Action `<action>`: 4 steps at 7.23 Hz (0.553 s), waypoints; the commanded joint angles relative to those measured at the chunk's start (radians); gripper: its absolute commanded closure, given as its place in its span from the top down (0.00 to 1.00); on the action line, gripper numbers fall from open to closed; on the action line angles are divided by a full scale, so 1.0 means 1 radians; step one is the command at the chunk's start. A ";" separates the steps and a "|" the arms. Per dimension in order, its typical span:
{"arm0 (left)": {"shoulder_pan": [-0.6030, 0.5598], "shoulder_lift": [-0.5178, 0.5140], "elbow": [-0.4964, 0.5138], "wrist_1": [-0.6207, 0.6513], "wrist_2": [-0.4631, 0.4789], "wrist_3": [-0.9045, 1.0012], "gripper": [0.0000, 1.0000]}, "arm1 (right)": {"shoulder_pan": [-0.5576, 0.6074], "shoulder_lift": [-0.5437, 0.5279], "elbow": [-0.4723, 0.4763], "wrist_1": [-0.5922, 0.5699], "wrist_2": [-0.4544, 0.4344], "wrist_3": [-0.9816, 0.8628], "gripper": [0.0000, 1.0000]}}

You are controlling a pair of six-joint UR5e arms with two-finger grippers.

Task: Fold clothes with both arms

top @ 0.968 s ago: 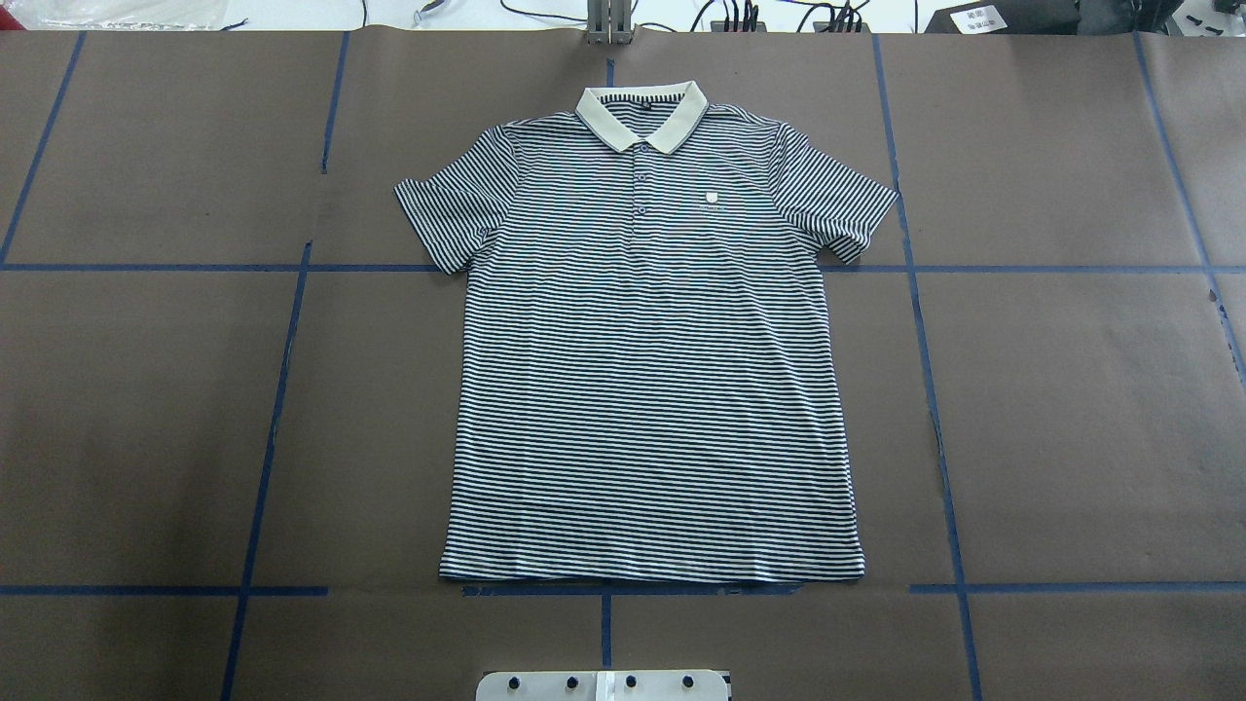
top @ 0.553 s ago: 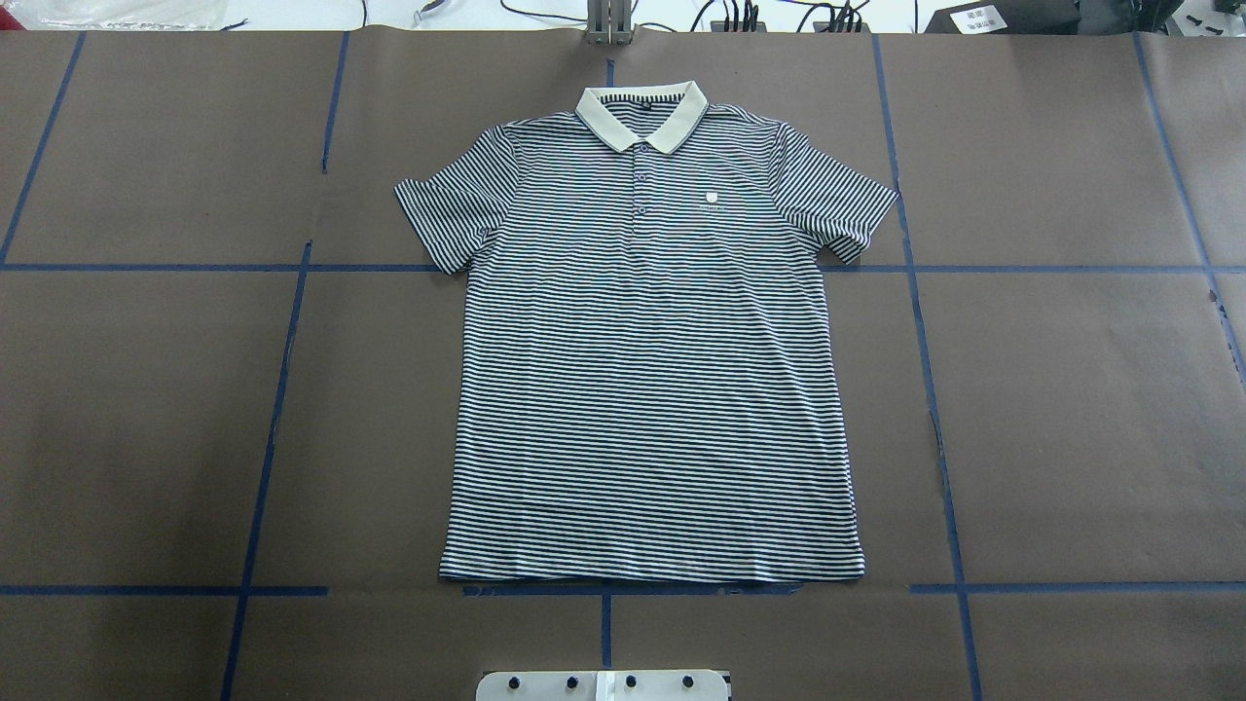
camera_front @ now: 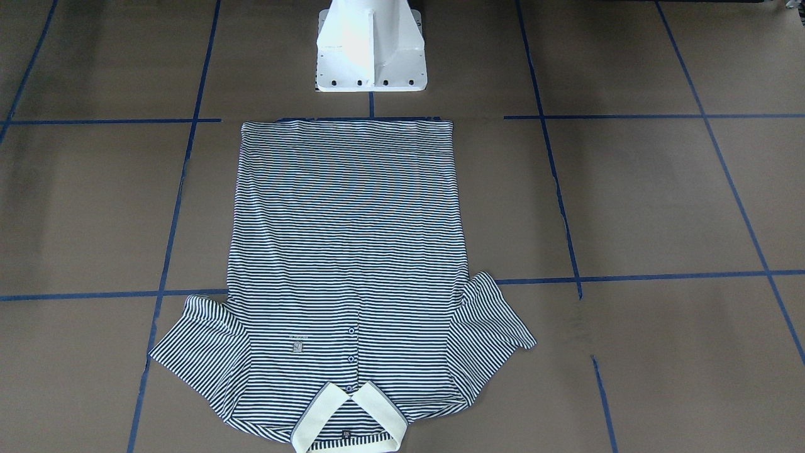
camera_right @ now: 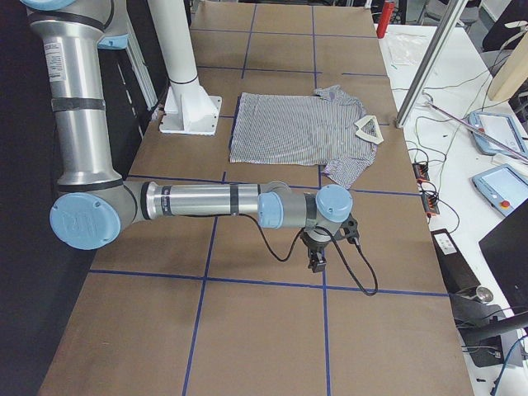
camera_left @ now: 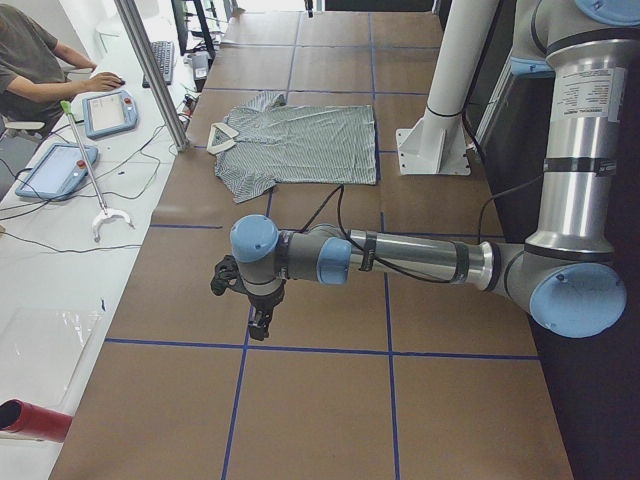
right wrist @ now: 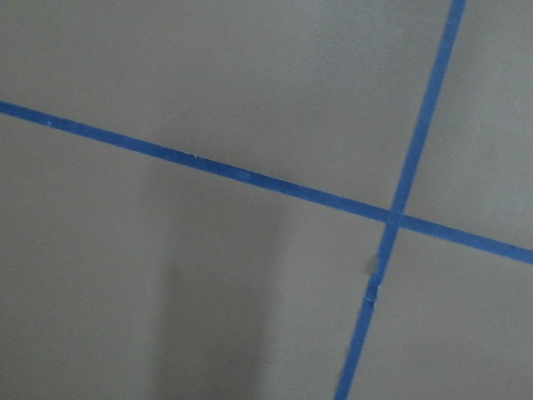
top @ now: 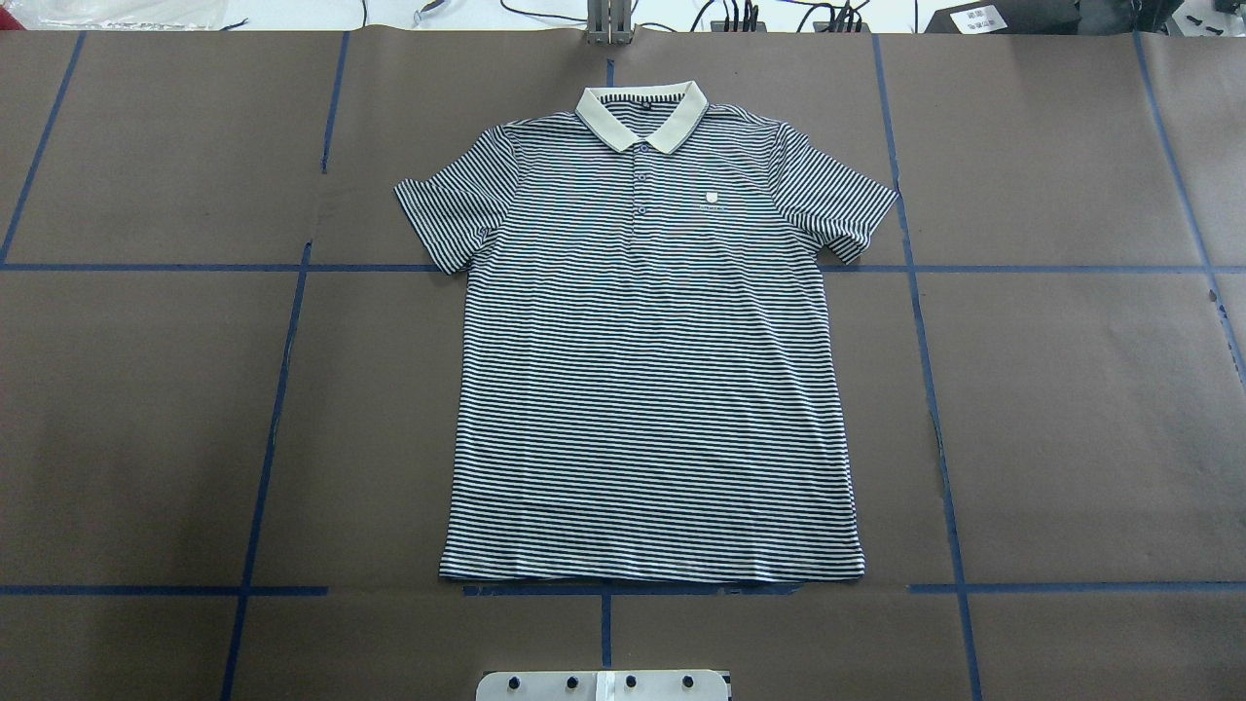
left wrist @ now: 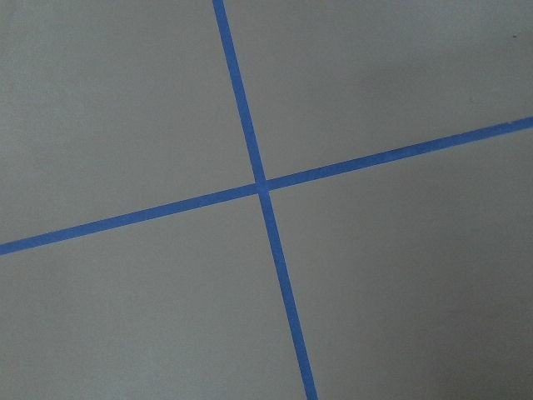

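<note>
Brown table (top: 146, 389), blue tape (top: 146, 267), white pedestal (camera_front: 371, 56).

Table top is brown paper (top: 1071, 409) gridded with blue tape lines (top: 932, 389), lighting even. Along the far side runs a white bench (camera_left: 60, 250) with blue-framed teach pendants (camera_left: 110, 112), a keyboard (camera_left: 162, 62), black cables (top: 742, 14) and a slanted aluminium post (camera_left: 152, 70) rising off its edge. A person (camera_left: 30, 60) sits at that bench, arm stretched out over it; a red cylinder (camera_left: 30, 420) lies at the near end.
</note>
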 commanded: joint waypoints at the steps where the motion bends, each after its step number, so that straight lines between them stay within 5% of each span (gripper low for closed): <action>1: 0.007 0.002 -0.021 -0.097 -0.084 -0.004 1.00 | -0.153 0.076 -0.070 0.265 0.011 0.380 1.00; 3: 0.007 0.005 -0.014 -0.133 -0.087 -0.006 1.00 | -0.291 0.265 -0.231 0.513 -0.069 0.769 1.00; 4: 0.007 0.005 -0.015 -0.136 -0.088 -0.006 1.00 | -0.331 0.335 -0.267 0.552 -0.189 0.905 1.00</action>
